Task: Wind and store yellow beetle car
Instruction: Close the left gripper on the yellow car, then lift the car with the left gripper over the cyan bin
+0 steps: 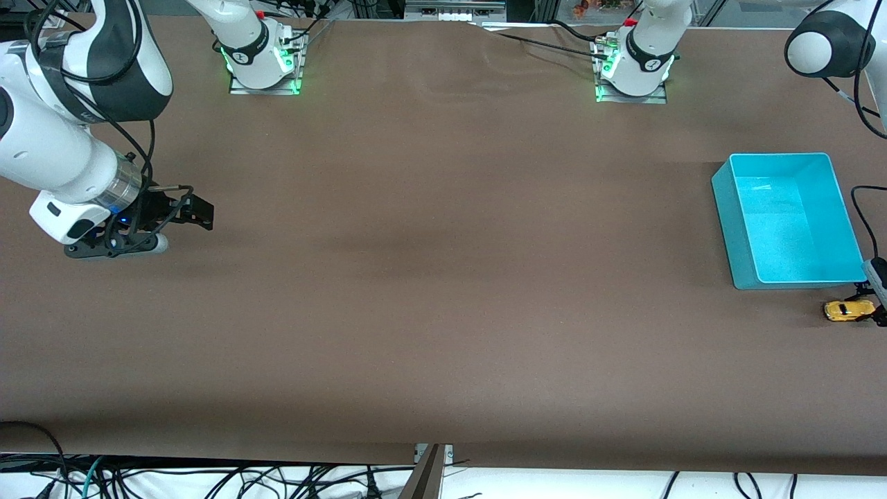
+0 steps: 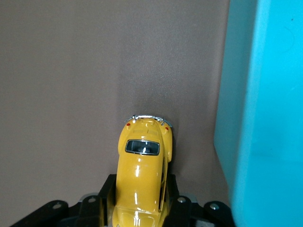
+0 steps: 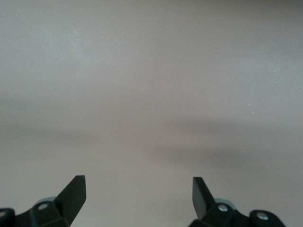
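The yellow beetle car rests on the brown table just nearer the front camera than the teal bin, at the left arm's end. My left gripper is low at the car's end, mostly cut off by the view's edge. In the left wrist view the car sits between the black fingers, which press against both its sides; the left gripper is shut on it. The bin's wall stands close beside the car. My right gripper waits open over bare table at the right arm's end, nothing between its fingertips.
The teal bin has nothing inside. Both arm bases stand along the table edge farthest from the front camera. Cables hang below the near edge. A black cable loops beside the bin.
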`<action>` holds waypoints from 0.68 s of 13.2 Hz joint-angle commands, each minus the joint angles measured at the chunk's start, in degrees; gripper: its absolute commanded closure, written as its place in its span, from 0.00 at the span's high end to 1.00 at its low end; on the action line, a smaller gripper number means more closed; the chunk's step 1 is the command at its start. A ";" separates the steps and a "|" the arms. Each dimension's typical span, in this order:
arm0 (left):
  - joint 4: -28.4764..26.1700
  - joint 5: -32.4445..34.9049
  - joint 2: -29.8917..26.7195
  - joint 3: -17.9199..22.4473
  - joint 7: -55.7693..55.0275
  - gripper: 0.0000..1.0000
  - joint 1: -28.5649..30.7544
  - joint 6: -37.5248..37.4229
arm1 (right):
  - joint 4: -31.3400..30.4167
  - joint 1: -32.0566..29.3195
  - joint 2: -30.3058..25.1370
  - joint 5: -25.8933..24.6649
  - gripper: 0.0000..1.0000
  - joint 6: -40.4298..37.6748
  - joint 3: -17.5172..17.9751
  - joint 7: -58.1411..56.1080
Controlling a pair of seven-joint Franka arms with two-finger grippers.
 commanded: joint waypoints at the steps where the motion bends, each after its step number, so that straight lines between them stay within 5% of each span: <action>1: 3.55 -1.95 1.12 0.46 2.60 0.25 0.16 -0.35 | 1.20 0.12 0.41 -0.60 0.99 -0.67 0.26 1.03; 6: 5.84 -1.51 -2.30 0.90 4.97 0.25 0.60 -2.02 | 1.29 0.21 0.41 -0.77 0.99 -0.58 0.26 0.68; 9: 5.84 -1.42 -6.87 0.81 4.36 0.25 0.16 -9.73 | 1.29 0.30 0.41 -0.78 0.99 -0.49 0.35 0.51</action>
